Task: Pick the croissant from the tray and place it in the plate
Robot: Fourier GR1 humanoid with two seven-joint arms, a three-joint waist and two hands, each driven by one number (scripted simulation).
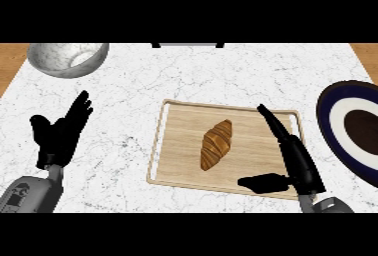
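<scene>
The croissant (216,144) lies at the middle of the wooden tray (171,150), long axis running near-vertical in the head view, untouched by either hand. The right hand (289,155) is over the tray's right part, fingers straight and held together, thumb stuck out toward the tray's lower edge; it holds nothing. The left hand (60,131) rests on the marble counter (125,90) well left of the tray, fingers up and relaxed.

Risks from this position, as judged:
- The right hand is beside the croissant, not around it. If the fingers close from here they likely meet bare wood — the hand must first shift left.
- The pastry is tapered and ridge-crusted; a pinch near one tip may let it pivot or slip out.
- The tray has a raised rim; a low carry toward the plate could catch it.

Containers: the tray holds the croissant only. The blue-rimmed plate (329,107), partly cut off at the right edge, shows nothing on it. A grey bowl (68,57) at upper left — contents not discernible.
</scene>
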